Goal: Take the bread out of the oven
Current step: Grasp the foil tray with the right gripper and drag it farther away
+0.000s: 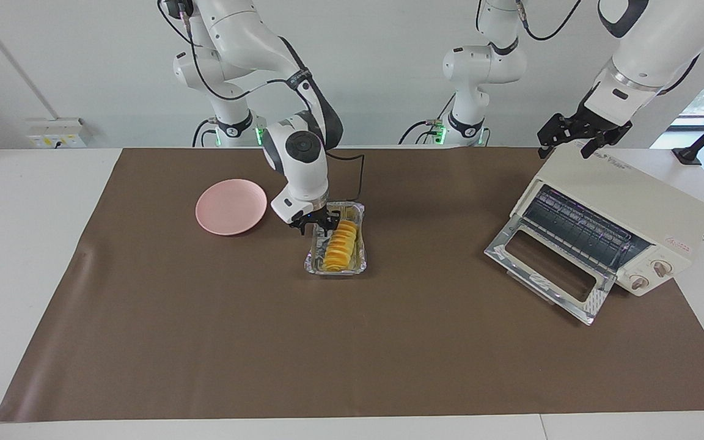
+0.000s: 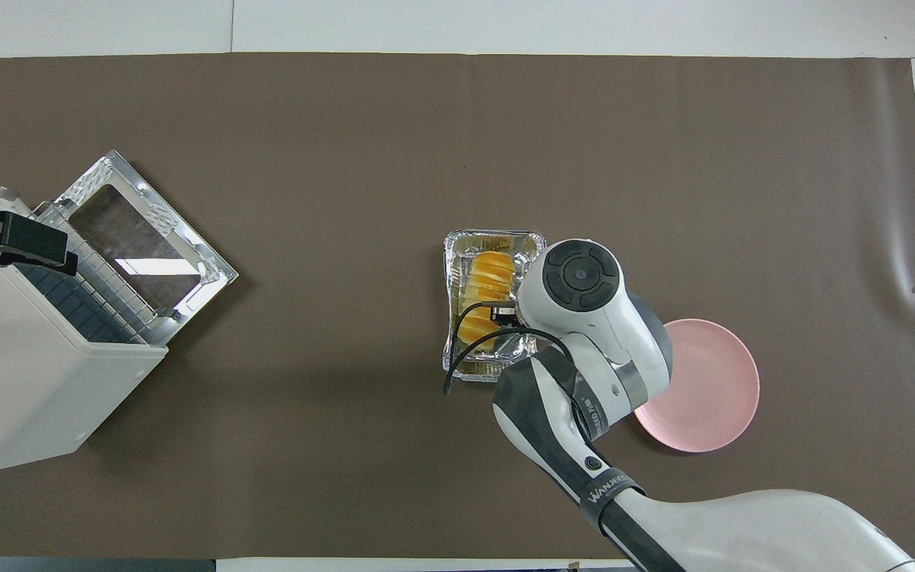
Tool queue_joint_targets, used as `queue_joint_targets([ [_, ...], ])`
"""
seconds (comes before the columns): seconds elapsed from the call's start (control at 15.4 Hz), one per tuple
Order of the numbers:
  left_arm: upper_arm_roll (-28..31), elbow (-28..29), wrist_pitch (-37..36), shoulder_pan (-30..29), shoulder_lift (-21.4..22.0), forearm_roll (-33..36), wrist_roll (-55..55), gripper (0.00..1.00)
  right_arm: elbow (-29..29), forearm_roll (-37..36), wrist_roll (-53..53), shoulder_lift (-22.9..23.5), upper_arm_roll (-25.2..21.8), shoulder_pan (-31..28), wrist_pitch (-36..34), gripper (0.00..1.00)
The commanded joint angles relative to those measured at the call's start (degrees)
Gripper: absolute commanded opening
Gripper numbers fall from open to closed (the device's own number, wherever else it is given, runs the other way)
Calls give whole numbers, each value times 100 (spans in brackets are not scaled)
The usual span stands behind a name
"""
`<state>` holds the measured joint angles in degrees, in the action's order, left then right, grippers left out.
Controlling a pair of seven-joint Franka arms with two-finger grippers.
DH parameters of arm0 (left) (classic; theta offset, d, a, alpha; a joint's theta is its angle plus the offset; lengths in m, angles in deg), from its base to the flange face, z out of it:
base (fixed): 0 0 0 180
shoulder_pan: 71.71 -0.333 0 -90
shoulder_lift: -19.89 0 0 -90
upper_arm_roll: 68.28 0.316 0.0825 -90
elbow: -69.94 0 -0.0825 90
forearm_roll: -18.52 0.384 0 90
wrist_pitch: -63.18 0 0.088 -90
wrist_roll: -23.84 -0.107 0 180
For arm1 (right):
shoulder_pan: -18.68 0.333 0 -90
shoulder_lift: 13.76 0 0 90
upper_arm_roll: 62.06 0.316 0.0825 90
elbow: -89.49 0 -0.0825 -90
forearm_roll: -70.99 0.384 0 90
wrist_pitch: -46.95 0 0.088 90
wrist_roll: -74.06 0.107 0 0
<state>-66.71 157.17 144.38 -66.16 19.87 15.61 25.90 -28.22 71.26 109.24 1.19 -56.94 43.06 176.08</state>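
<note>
I find the bread already out of the oven, lying in a foil tray at centre frame on the brown mat. My right gripper sits low at the loaf's upper end; I cannot tell whether its fingers have clamped the loaf. My left gripper waits over the oven at upper right, fingers spread and empty.

Risks: a grip on one end could break the ridged loaf apart or drag the light tray along. The pink plate lies beside the tray. The table is white; the wall is plain white, with a window at the right edge.
</note>
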Motion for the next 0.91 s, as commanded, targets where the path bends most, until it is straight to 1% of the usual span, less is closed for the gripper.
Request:
queue_joint_targets([
  [0.0, -34, 206, 315, -63, 116, 132, -3, 100, -156, -9, 33, -97, 42, -56, 122, 0],
  [0.06, -43, 206, 405, -72, 107, 211, -38, 100, -147, -18, -45, -97, 42, -56, 122, 0],
  [0.13, -52, 162, 327, -98, 73, 220, -47, 100, -129, -18, -194, -97, 42, -65, 113, 0],
  [0.19, -61, 136, 292, -151, -76, 212, -48, 100, -103, -9, -291, -89, 42, -108, 96, 0],
  [0.32, -69, 258, 309, -142, -86, 203, -48, 100, 11, -9, -345, -89, 42, -301, 52, 0],
  [0.45, -87, 136, 274, -160, -77, 194, -56, 100, 204, -9, -642, -80, 34, -477, -45, 0],
  [0.65, -131, 118, 247, -169, -34, 177, -39, 100, 599, 35, -1344, -19, 42, -1047, -255, 0],
  [0.78, -201, 100, 448, -177, 2, 159, -21, 100, 924, 402, -2116, 121, 34, -1495, -466, 0],
  [0.84, -193, 118, 441, -186, 2, 168, -30, 100, 952, 500, -2494, 140, 33, -1706, -458, 0],
])
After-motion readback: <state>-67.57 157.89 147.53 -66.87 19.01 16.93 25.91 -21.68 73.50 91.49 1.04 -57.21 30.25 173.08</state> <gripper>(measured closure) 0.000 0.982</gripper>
